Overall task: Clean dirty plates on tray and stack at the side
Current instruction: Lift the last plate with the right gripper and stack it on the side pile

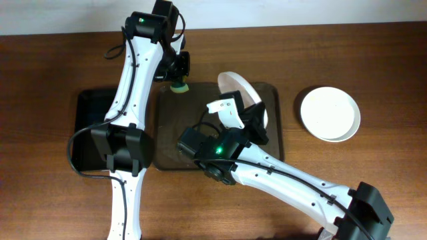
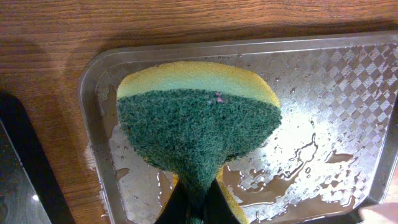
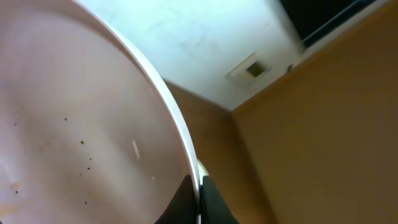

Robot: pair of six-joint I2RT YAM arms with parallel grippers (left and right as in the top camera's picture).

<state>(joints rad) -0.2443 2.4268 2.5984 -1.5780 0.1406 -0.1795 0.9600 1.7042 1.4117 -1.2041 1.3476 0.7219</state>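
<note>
My left gripper (image 2: 198, 208) is shut on a green and yellow sponge (image 2: 198, 121) and holds it over the far left corner of the wet metal tray (image 2: 348, 74); the sponge also shows in the overhead view (image 1: 178, 87). My right gripper (image 3: 198, 198) is shut on the rim of a white dirty plate (image 3: 68, 137) with small dark specks, held tilted up on edge over the tray (image 1: 235, 87). A clean white plate (image 1: 329, 113) lies on the table to the right of the tray.
A black tray (image 1: 90, 127) lies to the left of the metal tray (image 1: 277, 133). The wooden table (image 1: 373, 60) surrounds both. Water pools on the metal tray's floor (image 2: 273, 180).
</note>
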